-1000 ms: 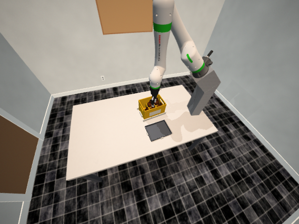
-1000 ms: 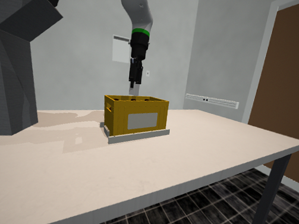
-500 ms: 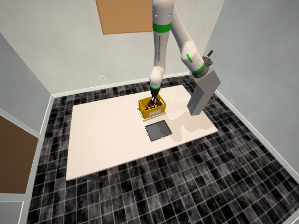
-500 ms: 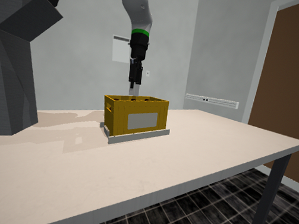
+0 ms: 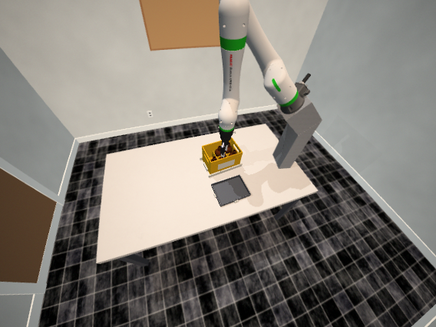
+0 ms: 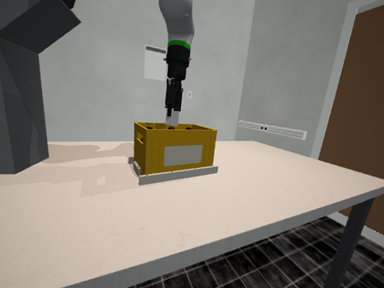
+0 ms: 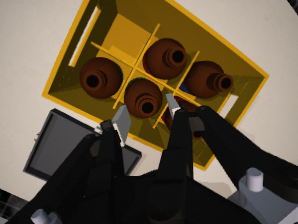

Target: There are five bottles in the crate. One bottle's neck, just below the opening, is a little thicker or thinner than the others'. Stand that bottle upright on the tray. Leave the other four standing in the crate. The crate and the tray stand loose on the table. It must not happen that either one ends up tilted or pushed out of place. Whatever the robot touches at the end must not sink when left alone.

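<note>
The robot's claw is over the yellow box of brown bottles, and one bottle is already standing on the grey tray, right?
Not quite. The gripper is over the yellow crate of brown bottles, but the top view shows the grey tray with no bottle on it.

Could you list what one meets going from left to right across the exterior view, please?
Grey arm pedestal → yellow crate, with the gripper above it → white wall strip → dark table leg → brown door.
</note>
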Motion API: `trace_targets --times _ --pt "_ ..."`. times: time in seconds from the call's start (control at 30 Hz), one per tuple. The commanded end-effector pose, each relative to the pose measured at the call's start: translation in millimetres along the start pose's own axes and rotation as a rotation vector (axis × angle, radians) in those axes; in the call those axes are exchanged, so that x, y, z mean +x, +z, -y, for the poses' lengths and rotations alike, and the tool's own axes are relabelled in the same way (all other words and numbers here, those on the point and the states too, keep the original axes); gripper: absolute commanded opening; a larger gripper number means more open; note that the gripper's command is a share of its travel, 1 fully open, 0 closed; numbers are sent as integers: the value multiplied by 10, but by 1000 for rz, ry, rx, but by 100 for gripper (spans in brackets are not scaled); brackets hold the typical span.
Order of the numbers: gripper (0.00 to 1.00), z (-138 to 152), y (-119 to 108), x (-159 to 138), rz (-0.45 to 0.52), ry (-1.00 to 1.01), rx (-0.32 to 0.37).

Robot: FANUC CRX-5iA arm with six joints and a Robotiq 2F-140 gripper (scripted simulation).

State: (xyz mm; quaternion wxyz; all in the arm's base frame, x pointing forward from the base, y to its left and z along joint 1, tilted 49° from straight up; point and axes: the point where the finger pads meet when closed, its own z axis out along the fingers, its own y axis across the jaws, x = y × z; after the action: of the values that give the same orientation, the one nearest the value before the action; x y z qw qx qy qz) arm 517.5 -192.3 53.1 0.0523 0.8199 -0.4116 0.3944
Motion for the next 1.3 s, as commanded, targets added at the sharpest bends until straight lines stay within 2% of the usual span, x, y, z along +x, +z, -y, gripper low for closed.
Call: trace_targets --times 0.0,0.7,1.27 --pt "44 1 40 4 23 2 148" --pt "44 32 253 -1 23 2 148" --pt "44 37 286 -2 23 2 148"
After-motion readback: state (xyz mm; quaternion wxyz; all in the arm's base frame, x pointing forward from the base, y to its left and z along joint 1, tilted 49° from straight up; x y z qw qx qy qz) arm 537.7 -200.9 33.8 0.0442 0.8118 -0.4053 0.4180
